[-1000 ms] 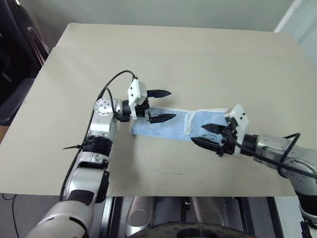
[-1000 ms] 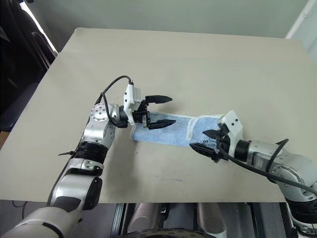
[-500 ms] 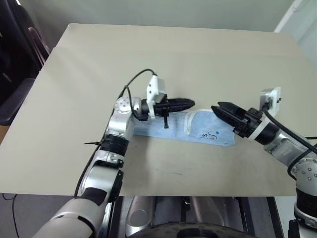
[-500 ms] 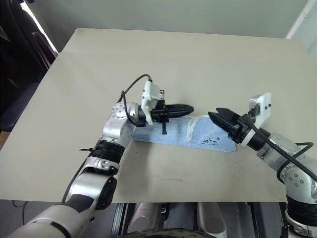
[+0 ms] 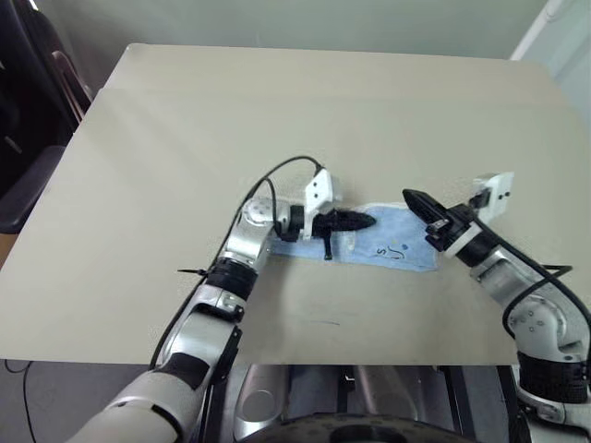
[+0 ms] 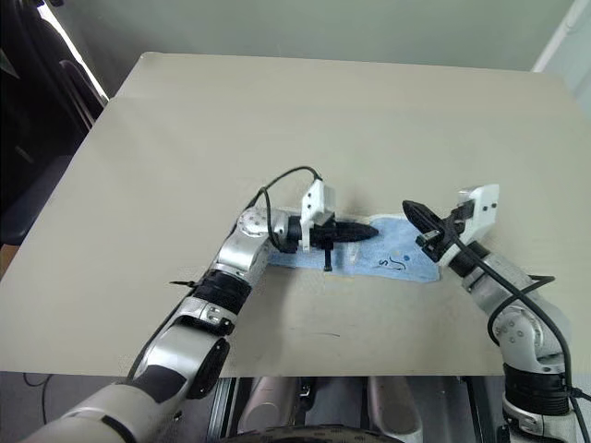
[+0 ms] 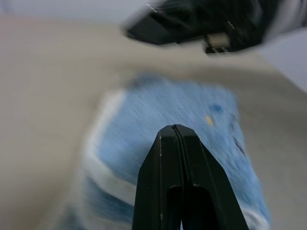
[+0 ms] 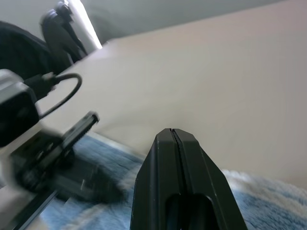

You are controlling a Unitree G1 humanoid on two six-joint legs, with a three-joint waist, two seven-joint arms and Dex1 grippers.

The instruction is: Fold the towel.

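1. The towel (image 5: 388,245) lies folded into a narrow strip on the bench (image 5: 277,111), between the two arms.
2. Left tool (image 5: 365,221) rests over the strip's middle, fingers pressed together, pinching nothing.
3. Right tool (image 5: 411,197) hovers above the strip's right end, likewise pressed together and empty.
4. To fold again, spread the fingers, pinch both layers at one end, and carry it squarely across.

The towel (image 5: 392,247) is light blue terry cloth with a whitish hem; it lies flat on the table (image 5: 277,111) as a narrow folded strip, near the table's front edge and right of its middle; a small dark embroidered mark faces up near its right end.
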